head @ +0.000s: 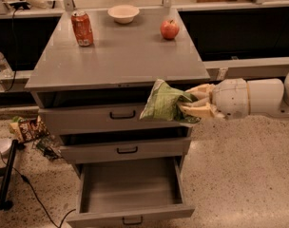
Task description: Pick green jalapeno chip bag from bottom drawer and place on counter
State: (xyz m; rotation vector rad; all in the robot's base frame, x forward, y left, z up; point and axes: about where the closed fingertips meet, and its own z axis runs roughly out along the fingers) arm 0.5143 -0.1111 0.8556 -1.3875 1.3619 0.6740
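My gripper [191, 103] reaches in from the right and is shut on the green jalapeno chip bag [162, 101]. It holds the crumpled bag in the air in front of the top drawer, just below the front right edge of the counter [120, 51]. The bottom drawer [130, 191] is pulled out and looks empty inside.
On the counter stand a red soda can [81, 28], a white bowl [123, 13] and a red apple [169, 29]. The top drawer [106, 113] and middle drawer [125, 148] are slightly open. Brown snack packets [26, 128] and cables lie on the floor at the left.
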